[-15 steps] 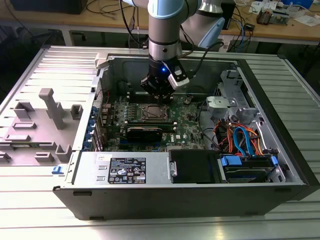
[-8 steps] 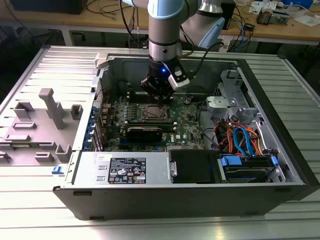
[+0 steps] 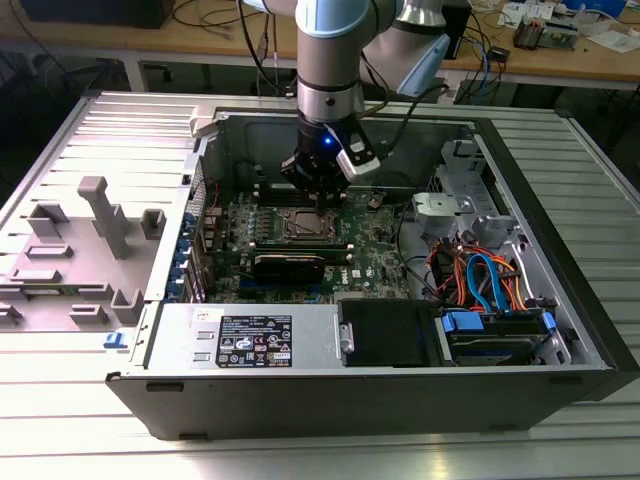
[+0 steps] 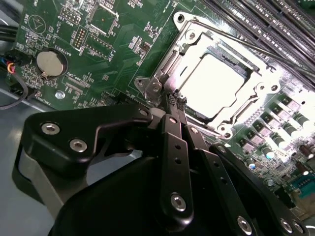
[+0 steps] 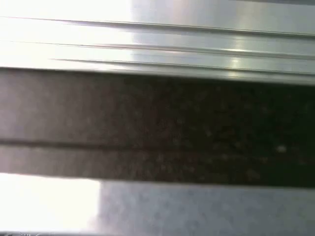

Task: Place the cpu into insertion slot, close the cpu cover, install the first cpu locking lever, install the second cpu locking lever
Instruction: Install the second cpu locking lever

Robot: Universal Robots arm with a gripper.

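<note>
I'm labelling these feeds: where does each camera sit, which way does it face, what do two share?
Exterior view: off the arm, looking down into the computer case; arm and gripper show.
Second wrist view: at the wrist, looking past shut fingers at cpu and cpu cover.
First wrist view: on the arm, facing ribbed metal.
Shared: gripper, in exterior and second wrist views.

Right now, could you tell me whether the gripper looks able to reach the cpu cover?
Probably yes. The gripper, fingers together, sits right by a corner of the cpu cover, which lies flat around the cpu, and nothing stands between them in the second wrist view.
</note>
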